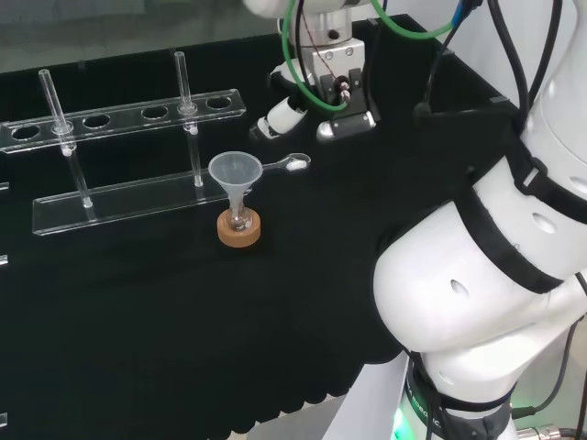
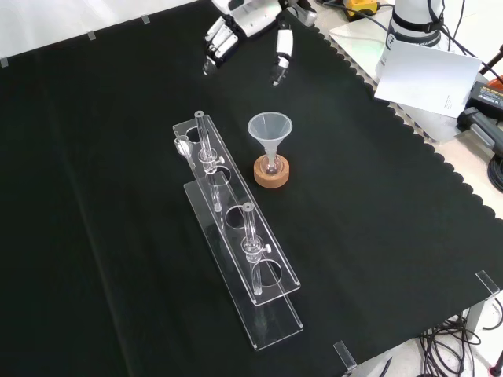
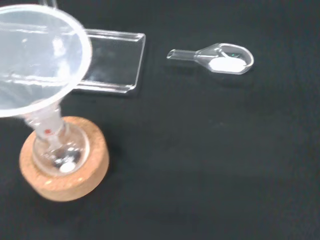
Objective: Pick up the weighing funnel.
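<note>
weighing funnel (image 3: 220,57) holds white powder (image 3: 227,64) — hand (image 2: 240,22) hovers apart, relaxed, empty.

No word or number can be read. In the front view, a white sheet of paper (image 2: 428,75) lying past the far right edge of the black-cloth worktop (image 2: 377,236) carries a short line of dark print, too small to make out. In the wrist view, a small red dot (image 3: 47,131) marks the neck of the small clear glass flask (image 3: 60,150).
</note>
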Controlling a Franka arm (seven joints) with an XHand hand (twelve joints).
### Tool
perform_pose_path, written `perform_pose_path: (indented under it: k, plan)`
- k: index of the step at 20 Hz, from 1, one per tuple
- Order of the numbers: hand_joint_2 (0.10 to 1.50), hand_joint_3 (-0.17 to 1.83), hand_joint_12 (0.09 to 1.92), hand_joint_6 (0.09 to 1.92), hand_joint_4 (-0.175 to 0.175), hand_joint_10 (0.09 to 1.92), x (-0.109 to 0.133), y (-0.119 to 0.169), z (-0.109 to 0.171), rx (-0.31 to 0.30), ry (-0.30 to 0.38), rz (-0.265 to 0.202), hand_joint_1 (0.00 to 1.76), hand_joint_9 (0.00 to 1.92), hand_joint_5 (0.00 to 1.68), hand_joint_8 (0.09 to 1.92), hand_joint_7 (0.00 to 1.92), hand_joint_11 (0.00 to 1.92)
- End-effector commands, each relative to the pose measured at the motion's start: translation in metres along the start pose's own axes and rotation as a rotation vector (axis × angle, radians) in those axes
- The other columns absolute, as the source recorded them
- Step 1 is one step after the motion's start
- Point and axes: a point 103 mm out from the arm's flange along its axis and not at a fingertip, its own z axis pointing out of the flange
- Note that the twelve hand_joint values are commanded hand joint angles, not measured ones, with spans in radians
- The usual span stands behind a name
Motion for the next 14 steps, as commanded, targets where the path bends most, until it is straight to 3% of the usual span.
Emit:
perform_pose_path:
  k: [1, 14]
  plan:
    - [0.73, 0.29, 1.38, 0.09, -0.045, 0.67, -0.029, 0.018, -0.004, -0.013, 0.034, 0.011, 0.56, 0.54, 0.4, 0.73, 0.25, 0.35]
    - [0.73, 0.33, 1.35, 0.09, -0.037, 0.62, -0.065, 0.072, 0.011, 0.029, 0.044, 0.004, 0.71, 0.62, 0.47, 0.72, 0.33, 0.42]
